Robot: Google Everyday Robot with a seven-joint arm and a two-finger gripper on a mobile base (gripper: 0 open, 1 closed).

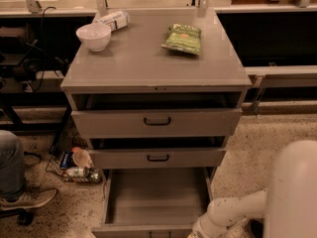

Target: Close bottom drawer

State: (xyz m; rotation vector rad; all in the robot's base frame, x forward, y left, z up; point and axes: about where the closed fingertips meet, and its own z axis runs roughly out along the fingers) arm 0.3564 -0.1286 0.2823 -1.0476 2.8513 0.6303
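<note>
The bottom drawer (156,197) of the grey cabinet is pulled far out and its inside is bare. Its front panel sits at the lower edge of the view, partly cut off. The middle drawer (157,157) and the top drawer (157,121) each stand slightly out. My white arm (233,214) reaches in from the lower right toward the bottom drawer's front right corner. My gripper is below the edge of the view and does not show.
On the cabinet top (148,66) stand a white bowl (93,36), a white bottle lying down (113,20) and a green chip bag (183,37). A wire basket of cans (74,166) sits on the floor at left, near a person's leg and shoe (20,182).
</note>
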